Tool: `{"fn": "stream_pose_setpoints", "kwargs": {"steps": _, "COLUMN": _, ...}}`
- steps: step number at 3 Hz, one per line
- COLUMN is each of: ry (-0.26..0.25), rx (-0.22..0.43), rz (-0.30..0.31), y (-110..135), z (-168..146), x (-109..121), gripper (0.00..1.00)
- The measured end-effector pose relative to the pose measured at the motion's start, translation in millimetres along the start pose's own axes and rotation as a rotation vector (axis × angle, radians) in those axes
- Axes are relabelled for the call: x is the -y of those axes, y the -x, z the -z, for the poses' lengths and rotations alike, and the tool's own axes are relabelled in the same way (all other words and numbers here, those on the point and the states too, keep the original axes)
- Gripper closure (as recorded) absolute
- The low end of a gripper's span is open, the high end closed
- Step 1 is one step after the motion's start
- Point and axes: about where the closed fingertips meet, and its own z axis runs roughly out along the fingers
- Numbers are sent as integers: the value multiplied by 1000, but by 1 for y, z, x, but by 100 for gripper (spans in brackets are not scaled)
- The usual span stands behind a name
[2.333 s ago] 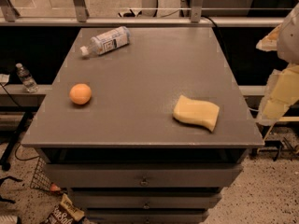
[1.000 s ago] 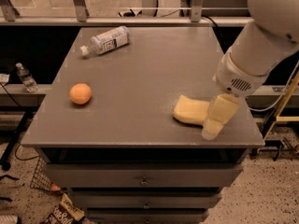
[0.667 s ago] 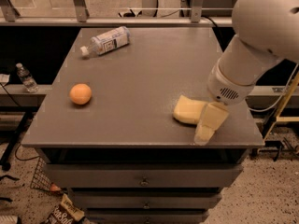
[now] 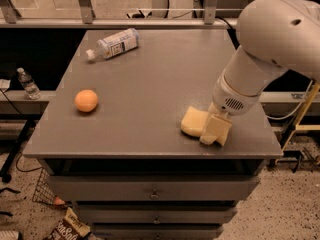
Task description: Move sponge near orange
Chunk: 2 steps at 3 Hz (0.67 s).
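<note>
Step in hand: reaching for and grasping sponge (image 4: 193, 122). No carry yet, judging by sponge lying flat on table (image 4: 150, 79).

At front-right of table, close to front edge: sponge, left half visible, right end covered by gripper (image 4: 216, 131). Gripper low, at sponge height, overlapping sponge from right side. Contact looks likely. Clamped or released: cannot tell, pale parts blending with sponge.

At left side of table, mid-depth: orange (image 4: 86, 100), well apart from sponge, bare tabletop between them. At back-left: bottle (image 4: 112, 44) on its side, away from direct path.

Next, as a guess: confirm hold on sponge, lift slightly, carry left across table, set down just beside orange without touching it. Needs gentle squeeze, soft block likely to deform. Needs care near front edge, since a push instead of a grip could slide sponge off. Also needs a stop short of orange, round and likely to roll if bumped.
</note>
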Motion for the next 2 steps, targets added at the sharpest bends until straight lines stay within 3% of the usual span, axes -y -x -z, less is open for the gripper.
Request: {"fn": "stream_pose_setpoints", "kwargs": {"steps": 2, "ry": -21, "rx": 93, "rz": 37, "y": 24, "z": 20, "x": 6, "gripper": 85}}
